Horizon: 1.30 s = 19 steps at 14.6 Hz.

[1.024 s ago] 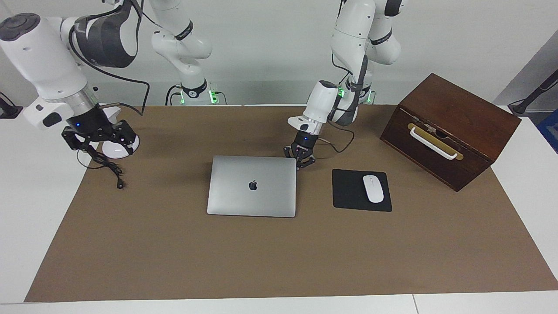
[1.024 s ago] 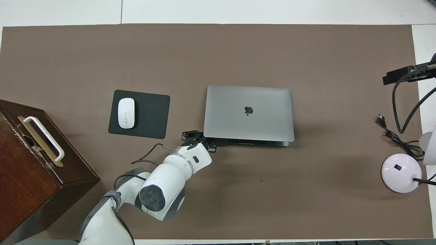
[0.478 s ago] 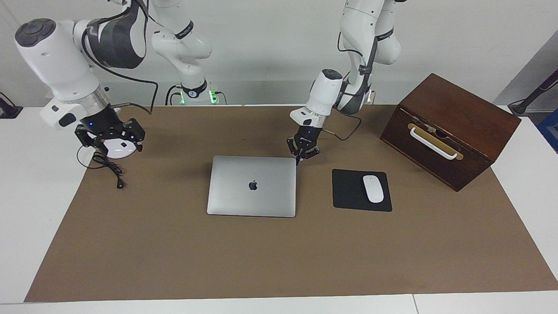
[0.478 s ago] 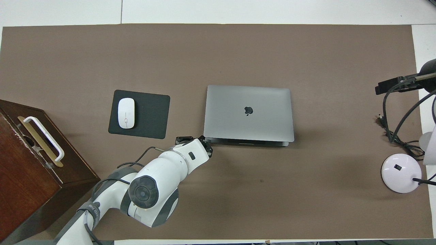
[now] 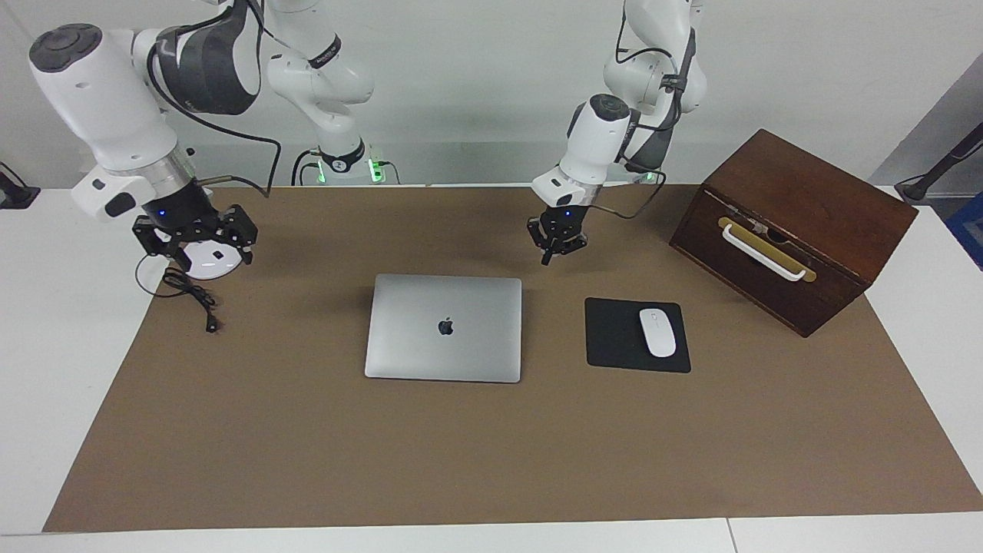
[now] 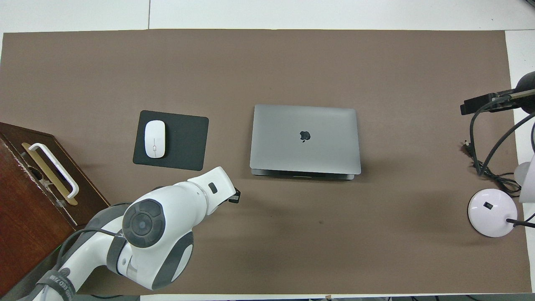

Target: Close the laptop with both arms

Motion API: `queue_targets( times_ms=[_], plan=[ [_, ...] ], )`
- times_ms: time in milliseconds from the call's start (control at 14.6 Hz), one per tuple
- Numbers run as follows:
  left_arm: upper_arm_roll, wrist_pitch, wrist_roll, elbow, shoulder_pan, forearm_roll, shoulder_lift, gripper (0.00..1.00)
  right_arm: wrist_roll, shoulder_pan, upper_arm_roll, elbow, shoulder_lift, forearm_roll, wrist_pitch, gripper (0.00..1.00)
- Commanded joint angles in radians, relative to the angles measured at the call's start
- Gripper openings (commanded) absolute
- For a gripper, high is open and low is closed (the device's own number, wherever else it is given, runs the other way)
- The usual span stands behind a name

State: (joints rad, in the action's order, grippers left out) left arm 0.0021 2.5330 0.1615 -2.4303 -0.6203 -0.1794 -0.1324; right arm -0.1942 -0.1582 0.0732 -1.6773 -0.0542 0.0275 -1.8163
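Checked the rig: the laptop [image 5: 444, 328] lay flat on the brown mat [image 5: 491, 461], centre of the facing view, lid down with the apple logo up, so I judged the close done. In the overhead view a thin dark strip of the base showed under the lid's lower edge; looked like camera angle on the robot-side edge rather than a gap, but I couldn't be sure from that height. What was left, as I read it: clear both arms and park. The left gripper [image 5: 554, 247] hung in the air up and to the right of the laptop's upper right corner in the facing view, not touching it, fingertips together, holding nothing, wrist pointing steeply down. In the overhead view its arm came in from the bottom left and hid most of the hand; only a dark tip showed at the wrist's end. The right gripper [image 5: 193, 240] sat at the left edge of the facing view, jaws spread wide, empty, over the white round lamp base [image 5: 206, 261] and its black cable [image 5: 188, 292], well apart from the laptop. Black mouse pad [image 5: 637, 336] with the white mouse [image 5: 657, 332] lay beside the laptop, wooden box [image 5: 791, 230] at upper right, both untouched.
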Motion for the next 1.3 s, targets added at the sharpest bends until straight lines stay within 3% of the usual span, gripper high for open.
queue_targets(
  times_ms=[0,273,614,683,751,819,1229],
  plan=[
    [-0.001,-0.223,-0.005,0.069,0.074,-0.008,-0.067,0.00,0.015,-0.001,0.004,0.020,0.016,-0.024,0.027,1.00],
    [-0.001,-0.509,-0.054,0.223,0.191,0.005,-0.092,0.00,0.013,-0.001,0.005,0.039,0.016,-0.027,0.060,1.00],
    [0.001,-0.631,-0.071,0.347,0.292,0.144,-0.099,0.00,0.013,-0.001,0.004,0.039,0.016,-0.032,0.061,1.00],
    [-0.004,-0.637,-0.071,0.364,0.336,0.147,-0.098,0.04,0.013,-0.001,0.005,0.039,0.016,-0.032,0.061,1.00],
    [-0.001,-0.645,-0.071,0.382,0.352,0.149,-0.098,0.71,0.013,-0.001,0.005,0.039,0.016,-0.032,0.061,1.00],
    [0.001,-0.661,-0.073,0.401,0.370,0.150,-0.096,1.00,0.013,-0.001,0.005,0.039,0.016,-0.032,0.061,1.00],
    [-0.001,-0.700,-0.096,0.494,0.502,0.169,-0.073,1.00,0.013,-0.001,0.005,0.041,0.017,-0.032,0.061,1.00]
  ],
)
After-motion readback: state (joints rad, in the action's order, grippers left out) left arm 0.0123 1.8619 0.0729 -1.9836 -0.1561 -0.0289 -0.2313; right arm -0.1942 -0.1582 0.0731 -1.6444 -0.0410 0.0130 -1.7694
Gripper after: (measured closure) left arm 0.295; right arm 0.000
